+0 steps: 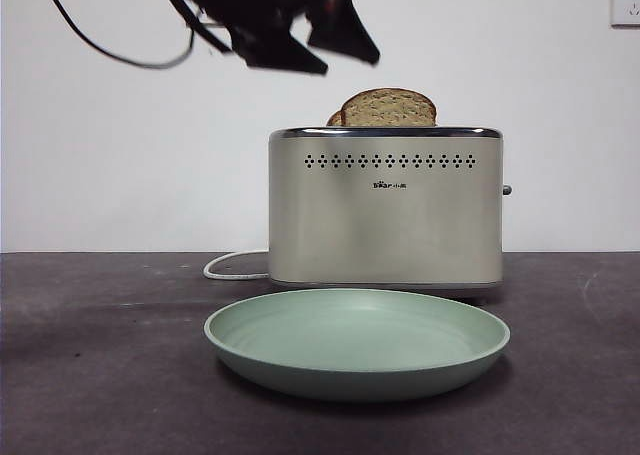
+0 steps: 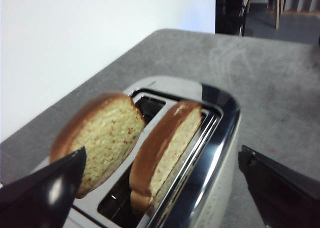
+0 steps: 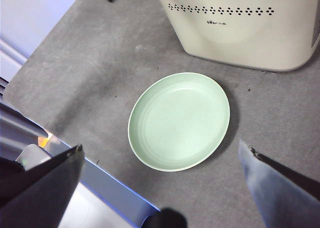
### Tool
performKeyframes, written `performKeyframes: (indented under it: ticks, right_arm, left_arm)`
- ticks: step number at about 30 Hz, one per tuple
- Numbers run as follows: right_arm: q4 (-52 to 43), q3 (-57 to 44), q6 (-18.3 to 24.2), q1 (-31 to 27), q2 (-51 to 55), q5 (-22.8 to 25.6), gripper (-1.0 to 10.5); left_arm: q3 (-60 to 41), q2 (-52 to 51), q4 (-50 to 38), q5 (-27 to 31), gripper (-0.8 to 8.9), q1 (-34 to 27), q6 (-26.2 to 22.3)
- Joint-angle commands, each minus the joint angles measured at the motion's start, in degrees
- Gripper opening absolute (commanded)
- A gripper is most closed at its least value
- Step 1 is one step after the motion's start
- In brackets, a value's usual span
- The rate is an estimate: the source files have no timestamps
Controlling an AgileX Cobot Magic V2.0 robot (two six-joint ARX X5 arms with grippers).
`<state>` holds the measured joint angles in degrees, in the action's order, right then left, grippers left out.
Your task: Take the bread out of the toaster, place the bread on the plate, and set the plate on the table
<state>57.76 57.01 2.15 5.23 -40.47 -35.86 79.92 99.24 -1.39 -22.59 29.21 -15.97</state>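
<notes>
The cream toaster point(image 1: 385, 215) stands on the table point(image 1: 100, 375) with two slices of bread point(image 1: 388, 108) poking up from its slots. In the left wrist view both slices point(image 2: 107, 138) point(image 2: 167, 153) stand upright in the toaster point(image 2: 220, 138). My left gripper point(image 1: 350, 63) point(image 2: 162, 152) hangs open just above and to the left of the bread, holding nothing. The mint-green plate point(image 1: 355, 340) point(image 3: 180, 120) lies flat on the table in front of the toaster point(image 3: 240, 32). My right gripper point(image 3: 161, 147) is open and empty, high above the plate.
A white cord point(image 1: 235, 267) trails from the toaster's left side along the table's back. A wall socket point(image 1: 625, 3) sits at the upper right. In the right wrist view the table's front edge point(image 3: 100, 188) runs close to the plate.
</notes>
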Motion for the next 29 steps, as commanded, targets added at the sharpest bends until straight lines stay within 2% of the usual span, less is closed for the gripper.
performKeyframes:
  ticks: [1,6,9,12,17,23,29]
  right_arm:
    - [-0.4,0.2,0.3,0.1,0.0,0.0,6.2]
    - [-0.4,0.2,0.3,0.1,0.0,0.0,6.2]
    - [-0.4,0.2,0.2,0.1,0.0,0.0,6.2]
    - [-0.3,0.2,0.2,0.1,0.0,0.0,6.2]
    - [-0.3,0.2,0.2,0.1,0.0,0.0,6.2]
    - [-0.3,0.2,0.2,0.1,0.0,0.0,6.2]
    - [-0.3,0.2,0.2,0.1,0.0,0.2,6.2]
  left_arm:
    - [0.1,2.3,-1.6,0.1,5.62,0.4,-1.0]
    - [0.1,5.3,-3.8,0.7,5.55,0.8,-1.0]
    - [0.1,6.6,-5.1,0.7,4.06,1.2,-1.0]
    - [0.1,7.3,-5.9,1.0,3.59,1.8,-1.0]
    - [0.1,7.5,-5.9,1.4,1.6,2.4,-1.0]
    - [0.1,7.5,-7.5,1.4,0.02,2.7,-0.1]
    - [0.2,7.4,-9.8,1.5,-0.08,2.8,1.4]
